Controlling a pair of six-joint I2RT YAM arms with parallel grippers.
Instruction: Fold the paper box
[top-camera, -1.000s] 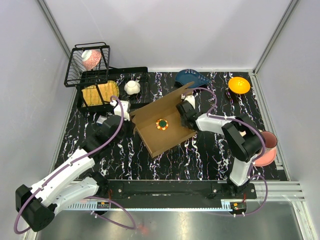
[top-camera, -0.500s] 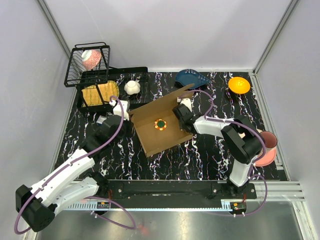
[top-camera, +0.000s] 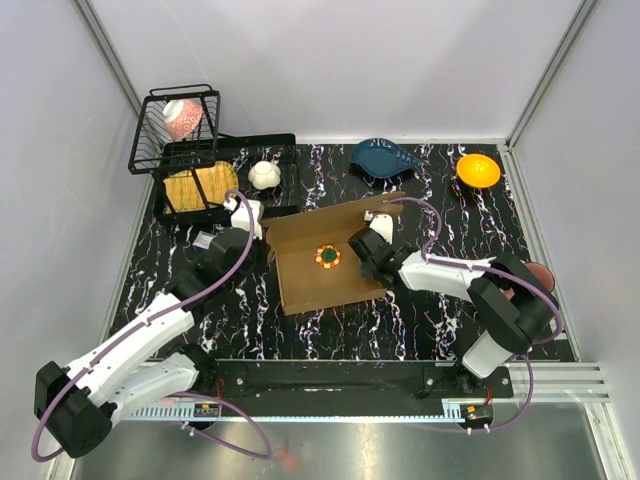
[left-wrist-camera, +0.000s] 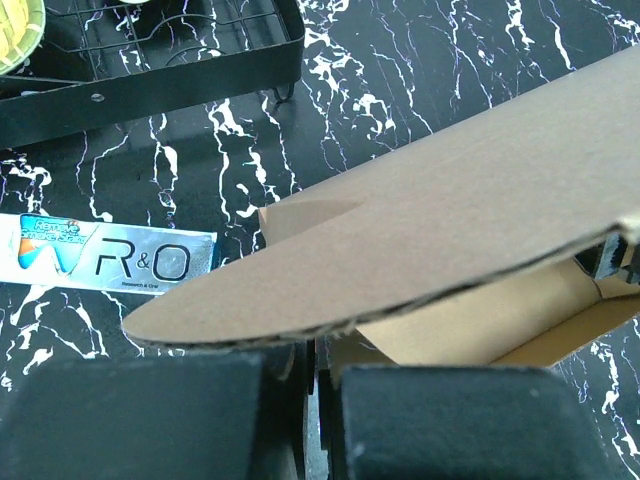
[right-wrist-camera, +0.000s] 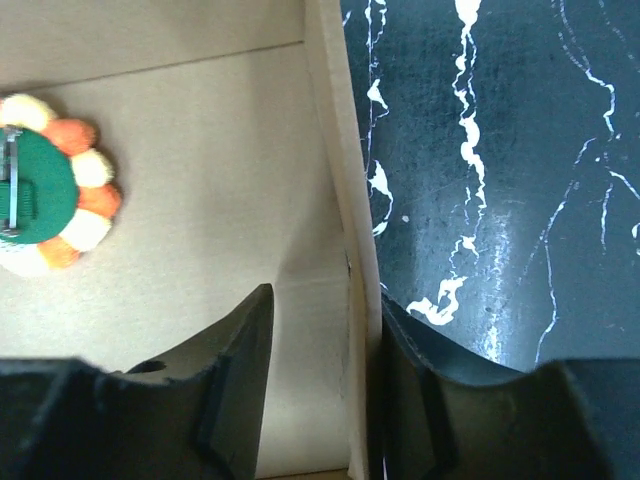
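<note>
1. Your left gripper (left-wrist-camera: 315, 400) has its fingers pressed together. It seems to pinch the edge of a raised flap of the paper box (left-wrist-camera: 400, 230), though the contact itself is hidden. That hold probably anchors the box.
2. Your right gripper (right-wrist-camera: 325, 330) is spread and straddles the box's side wall, 1 finger inside and 1 outside, likely to stand the wall up.
3. A flower-shaped toy (right-wrist-camera: 45, 195) lies on the box floor, left of the inside finger.
4. A silver carton (left-wrist-camera: 120, 260) on the table (left-wrist-camera: 420, 60), ahead-left of the left gripper, reads "R&O". Its smaller print is unreadable, and the cardboard is unprinted.

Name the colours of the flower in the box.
Flower: green middle, orange and cream petals. Right wrist view best.
</note>
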